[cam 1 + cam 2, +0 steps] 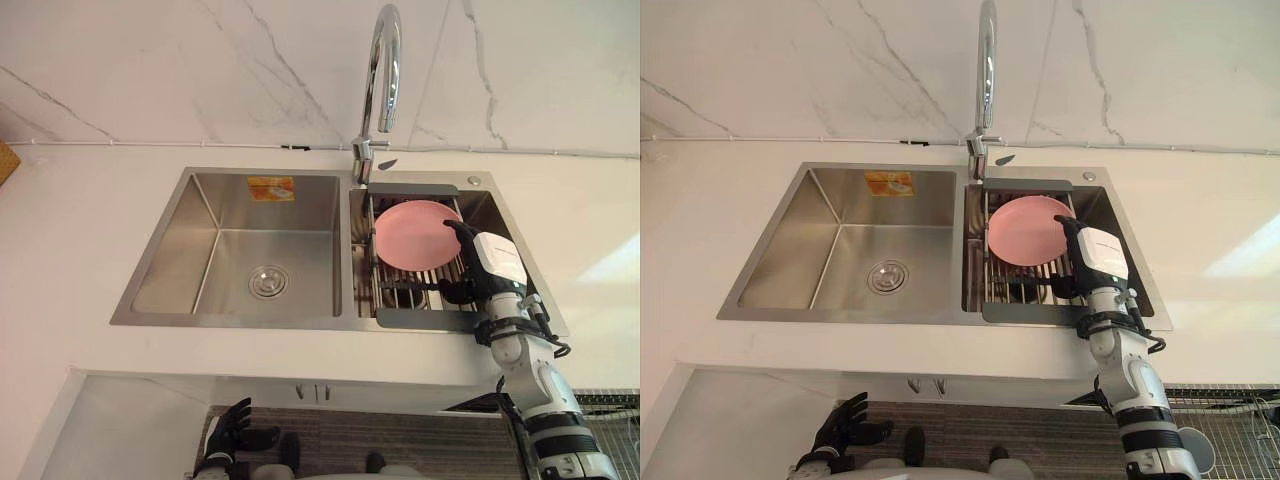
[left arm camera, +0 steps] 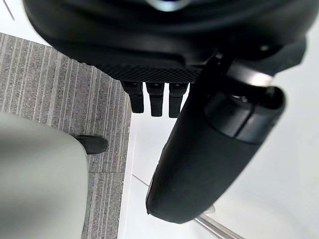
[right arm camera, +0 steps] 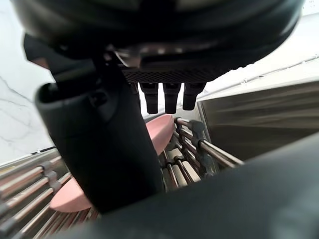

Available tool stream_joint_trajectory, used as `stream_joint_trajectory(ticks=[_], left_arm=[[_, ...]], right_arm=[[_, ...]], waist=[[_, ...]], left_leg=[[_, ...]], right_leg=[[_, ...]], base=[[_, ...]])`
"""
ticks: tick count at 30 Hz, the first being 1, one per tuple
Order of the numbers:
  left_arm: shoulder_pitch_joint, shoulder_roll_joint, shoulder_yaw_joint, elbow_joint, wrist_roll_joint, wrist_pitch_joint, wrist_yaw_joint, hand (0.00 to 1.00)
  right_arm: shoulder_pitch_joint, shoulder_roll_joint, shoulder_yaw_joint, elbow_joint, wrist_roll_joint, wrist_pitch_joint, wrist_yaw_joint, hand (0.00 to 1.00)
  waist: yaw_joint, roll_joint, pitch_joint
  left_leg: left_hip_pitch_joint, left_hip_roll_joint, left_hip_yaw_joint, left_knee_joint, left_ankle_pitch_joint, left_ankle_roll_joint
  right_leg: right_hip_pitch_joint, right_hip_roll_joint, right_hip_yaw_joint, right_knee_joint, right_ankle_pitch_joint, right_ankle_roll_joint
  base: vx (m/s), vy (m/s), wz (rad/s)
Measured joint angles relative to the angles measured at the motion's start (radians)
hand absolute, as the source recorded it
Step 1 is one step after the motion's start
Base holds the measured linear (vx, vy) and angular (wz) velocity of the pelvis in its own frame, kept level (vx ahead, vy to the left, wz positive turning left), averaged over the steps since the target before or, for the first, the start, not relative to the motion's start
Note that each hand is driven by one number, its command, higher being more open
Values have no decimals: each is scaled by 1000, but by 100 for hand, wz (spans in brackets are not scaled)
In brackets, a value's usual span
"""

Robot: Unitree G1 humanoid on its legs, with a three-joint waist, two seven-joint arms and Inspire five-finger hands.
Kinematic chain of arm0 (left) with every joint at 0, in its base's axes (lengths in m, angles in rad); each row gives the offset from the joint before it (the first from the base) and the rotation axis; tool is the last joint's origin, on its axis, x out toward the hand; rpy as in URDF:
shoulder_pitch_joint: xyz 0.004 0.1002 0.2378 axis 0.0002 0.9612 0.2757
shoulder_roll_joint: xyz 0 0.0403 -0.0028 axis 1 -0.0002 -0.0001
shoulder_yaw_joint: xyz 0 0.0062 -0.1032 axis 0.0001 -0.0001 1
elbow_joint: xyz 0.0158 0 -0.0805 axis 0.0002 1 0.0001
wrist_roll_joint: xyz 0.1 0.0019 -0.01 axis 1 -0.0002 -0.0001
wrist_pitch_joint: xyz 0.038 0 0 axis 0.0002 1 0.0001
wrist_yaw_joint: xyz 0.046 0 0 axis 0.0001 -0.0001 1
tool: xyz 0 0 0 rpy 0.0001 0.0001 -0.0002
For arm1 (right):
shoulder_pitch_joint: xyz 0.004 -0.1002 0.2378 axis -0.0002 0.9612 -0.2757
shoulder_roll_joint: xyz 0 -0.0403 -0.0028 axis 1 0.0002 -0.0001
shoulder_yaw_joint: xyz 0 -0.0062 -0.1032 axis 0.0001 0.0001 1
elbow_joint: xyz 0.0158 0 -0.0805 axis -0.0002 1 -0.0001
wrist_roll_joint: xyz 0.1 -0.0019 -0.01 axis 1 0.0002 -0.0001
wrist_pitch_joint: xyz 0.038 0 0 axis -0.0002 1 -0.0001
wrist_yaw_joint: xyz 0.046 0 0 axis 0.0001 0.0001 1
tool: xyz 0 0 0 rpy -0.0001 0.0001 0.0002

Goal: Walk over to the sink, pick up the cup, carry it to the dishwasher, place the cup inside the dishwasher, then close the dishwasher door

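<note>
A pink round dish (image 1: 415, 232) leans in the wire drain rack (image 1: 400, 297) set over the sink's right basin. My right hand (image 1: 490, 262) reaches over the rack from the front, its dark fingers (image 1: 462, 236) at the dish's right edge and its thumb lower by the rack's front bar. In the right wrist view the pink dish (image 3: 162, 132) lies just past the straight fingers, with nothing held. My left hand (image 1: 230, 428) hangs open below the counter's front edge.
The steel left basin (image 1: 250, 250) has a drain in its floor. A tall chrome faucet (image 1: 383, 70) rises behind the divider. White counter surrounds the sink, with a marble wall behind. A wire basket (image 1: 608, 405) shows low on the right under the counter.
</note>
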Motion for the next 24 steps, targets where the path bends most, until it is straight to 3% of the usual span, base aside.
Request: stream_joint_trajectory(ticks=[8, 9, 24], left_arm=[[-2, -8, -12, -25, 0, -1, 1, 90], [-4, -8, -20, -28, 0, -3, 2, 90], [-9, -8, -35, -36, -2, -19, 3, 90]], right_arm=[[-85, -29, -1, 40, -28, 27, -46, 90], [-100, -29, 1, 47, -30, 33, -47, 30], [-158, -43, -7, 66, -18, 58, -113, 30]], waist=[[2, 1, 31], [7, 4, 33], [2, 6, 62]], left_leg=[[-14, -9, -9, 0, 4, 7], [-19, -9, -11, 0, 5, 8], [-31, -7, -18, 0, 10, 8]], right_leg=[[-7, -3, -8, 1, 6, 4], [-12, -3, -9, 1, 6, 4], [-24, 1, -17, 8, 6, 3]], base=[[14, -3, 3], [-24, -7, 5], [-12, -2, 1]])
